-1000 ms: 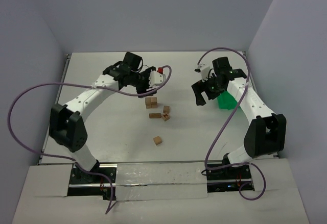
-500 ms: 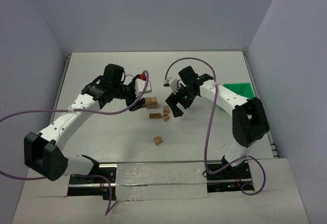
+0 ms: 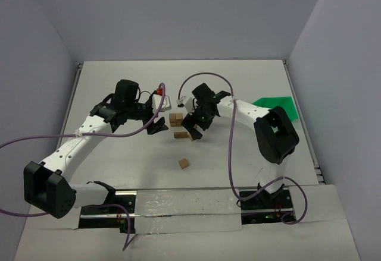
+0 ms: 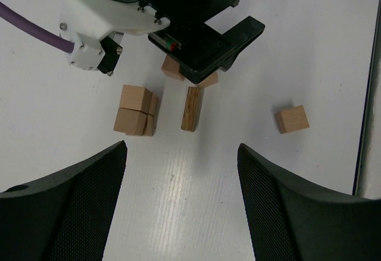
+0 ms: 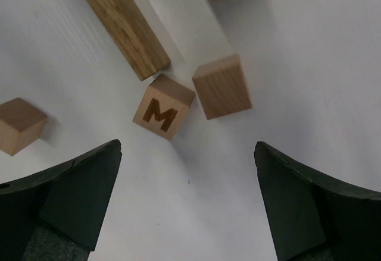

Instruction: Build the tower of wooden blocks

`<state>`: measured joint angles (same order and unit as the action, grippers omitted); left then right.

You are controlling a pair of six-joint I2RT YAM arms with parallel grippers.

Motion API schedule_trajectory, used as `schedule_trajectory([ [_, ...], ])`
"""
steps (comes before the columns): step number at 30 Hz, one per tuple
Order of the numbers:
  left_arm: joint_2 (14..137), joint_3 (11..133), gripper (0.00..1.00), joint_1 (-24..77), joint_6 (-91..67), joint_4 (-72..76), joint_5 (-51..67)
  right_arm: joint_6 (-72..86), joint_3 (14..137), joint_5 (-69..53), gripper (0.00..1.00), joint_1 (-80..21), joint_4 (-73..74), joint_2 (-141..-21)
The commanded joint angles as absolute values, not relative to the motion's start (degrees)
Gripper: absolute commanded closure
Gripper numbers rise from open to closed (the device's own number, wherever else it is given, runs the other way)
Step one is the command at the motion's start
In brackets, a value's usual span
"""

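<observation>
The bench is a matt white board with fine parallel ribbing, closed in on three sides by plain pale lavender walls. A green bin sits at its right edge. The wooden blocks lie loose near the middle of the bench, not stacked into a tower. A tight cluster of cubes lies just beside a long block, and one lone cube lies apart toward the near edge.

The only legible writing is a dark capital "M" on one cube, which touches a plain cube at a corner.

The left hand is spread wide and holds nothing. The right hand is likewise spread wide above the M cube, gripping nothing.
</observation>
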<state>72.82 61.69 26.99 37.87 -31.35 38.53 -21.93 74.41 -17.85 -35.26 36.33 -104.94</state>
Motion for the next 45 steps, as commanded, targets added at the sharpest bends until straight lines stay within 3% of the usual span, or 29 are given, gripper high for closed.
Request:
schedule_trajectory([
  [1, 71.80, 61.70, 0.19, 26.55, 37.61, -29.00, 41.48, -21.71, 78.38, -15.04, 0.00, -36.03, 33.14, -107.39],
  [28, 71.89, 61.00, 0.19, 26.63, 38.94, -29.44, 40.52, -26.11, 79.27, -15.48, 0.03, -38.06, 32.74, -111.97],
  [45, 70.64, 59.99, 0.20, 26.46, 38.81, -29.03, 39.69, -25.96, 73.80, -19.18, 0.27, -39.79, 33.36, -108.35],
])
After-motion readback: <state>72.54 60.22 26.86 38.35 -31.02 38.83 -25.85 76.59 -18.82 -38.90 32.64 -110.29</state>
